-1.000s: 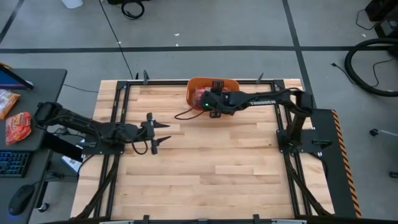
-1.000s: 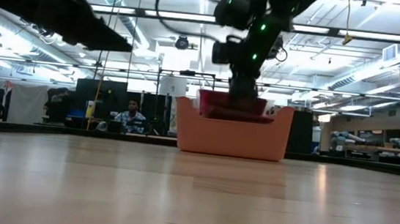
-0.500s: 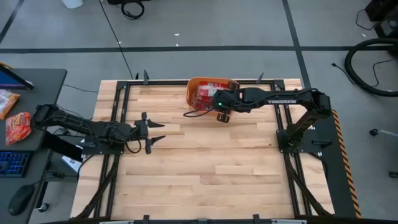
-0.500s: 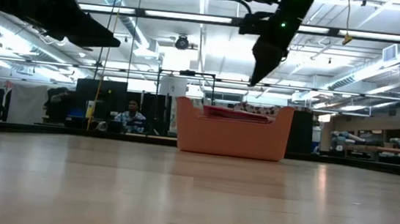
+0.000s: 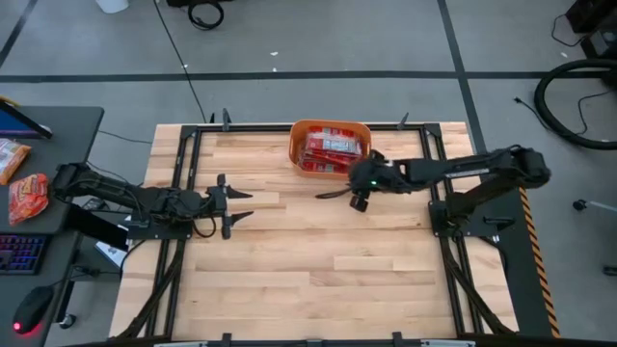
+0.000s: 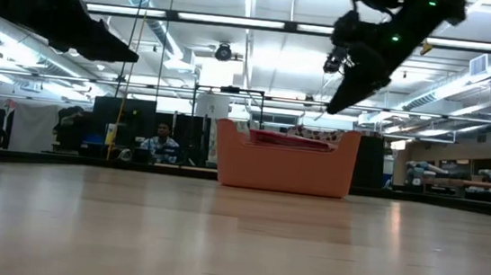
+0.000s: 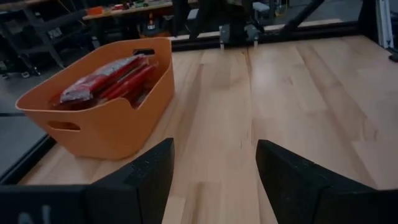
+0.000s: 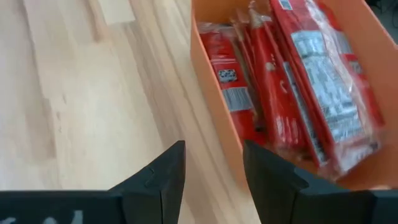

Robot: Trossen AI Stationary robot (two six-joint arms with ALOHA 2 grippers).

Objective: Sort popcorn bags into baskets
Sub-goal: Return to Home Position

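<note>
The orange basket [image 5: 331,147] stands at the table's far edge, middle, with several red popcorn bags [image 5: 333,146] lying in it. They also show in the right wrist view as red popcorn bags [image 8: 298,81] inside the basket [image 8: 211,99]. My right gripper [image 5: 328,195] hovers open above the table, just near of the basket, and holds nothing [image 8: 214,180]. My left gripper [image 5: 236,205] waits open over the table's left part [image 7: 214,180], raised. In the low view the bags [image 6: 290,140] reach up to the basket's rim [image 6: 287,131].
Bare wooden tabletop [image 5: 318,270] lies near of the basket and between the arms. A black frame [image 5: 183,173] runs along the table's edges. A side desk at the left carries snack packets [image 5: 27,196]. In the low view a person [image 6: 162,140] sits in the room behind.
My right gripper has risen out of the basket and drawn back toward the table's near and right side, leaving a red bag lying in the basket on the others. My left gripper has drawn back a little toward the table's left edge.
</note>
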